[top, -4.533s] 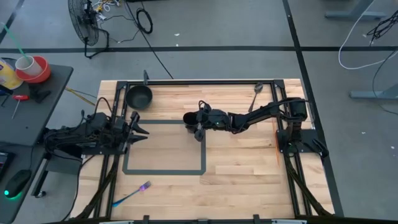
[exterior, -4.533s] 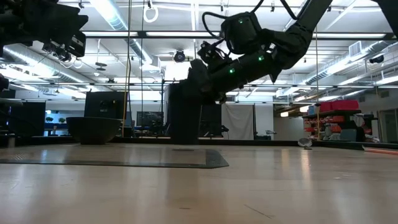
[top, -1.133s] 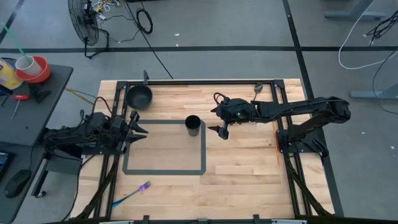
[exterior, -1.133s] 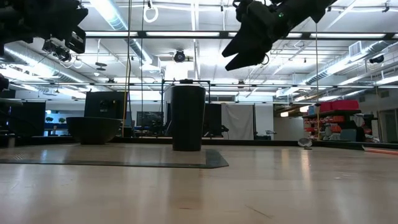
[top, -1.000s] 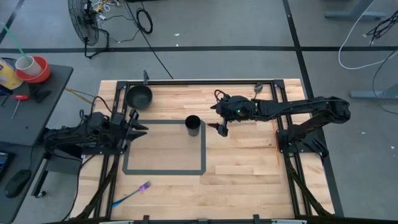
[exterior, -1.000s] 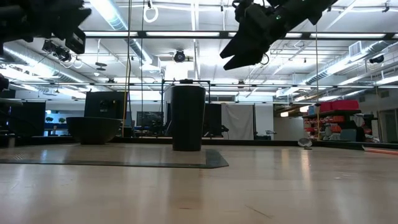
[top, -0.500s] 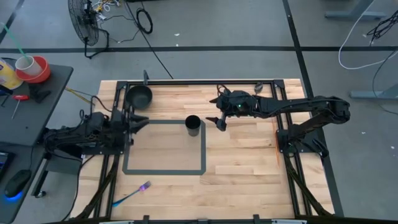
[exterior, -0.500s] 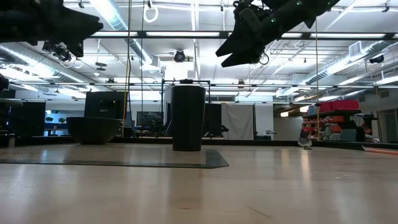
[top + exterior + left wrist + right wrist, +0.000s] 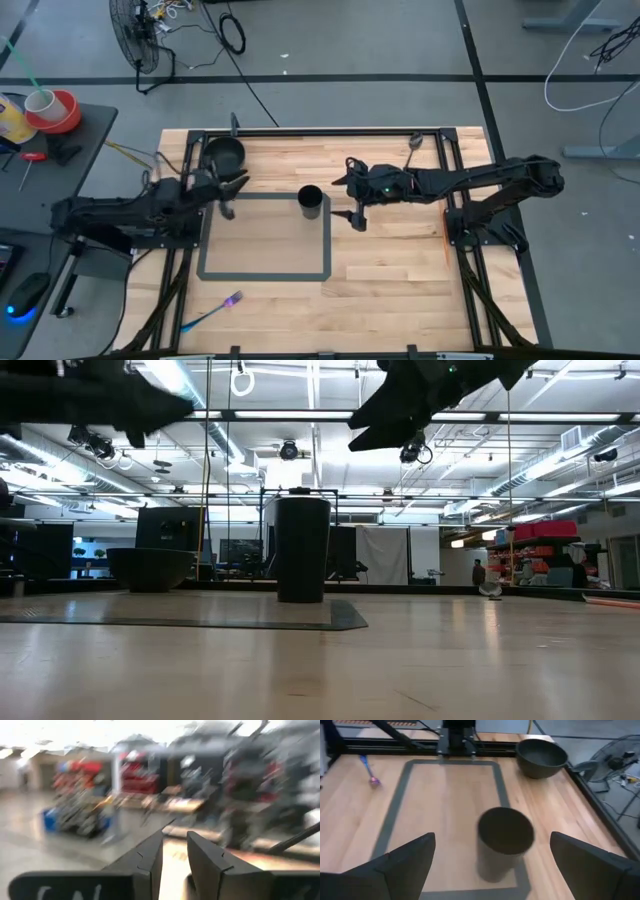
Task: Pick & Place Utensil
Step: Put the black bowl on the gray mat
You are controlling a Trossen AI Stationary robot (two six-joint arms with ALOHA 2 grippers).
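A blue utensil with a purple head (image 9: 215, 311) lies flat near the table's near left corner, also visible in the right wrist view (image 9: 370, 772). A metal spoon (image 9: 413, 150) lies by the far right edge. A black cup (image 9: 310, 201) stands upright on the taped rectangle's far right corner (image 9: 505, 840) (image 9: 302, 550). My right gripper (image 9: 352, 197) hovers open just right of the cup, above the table (image 9: 385, 415) (image 9: 492, 845). My left gripper (image 9: 234, 196) is in the air near the black bowl (image 9: 224, 155), its fingers slightly apart (image 9: 175, 837), holding nothing.
The black bowl (image 9: 150, 568) (image 9: 541, 756) sits at the far left corner. A dark taped rectangle (image 9: 265, 275) marks the table's middle. A black metal frame (image 9: 320, 132) runs along the table's edges. Bare wood lies right of and nearer than the rectangle.
My left arm has swung up and toward the far edge and the middle, bringing its gripper beside the bowl; it is still moving, as its blurred wrist view shows. My right gripper has opened wider and moved up and away from the cup. The cup has not moved.
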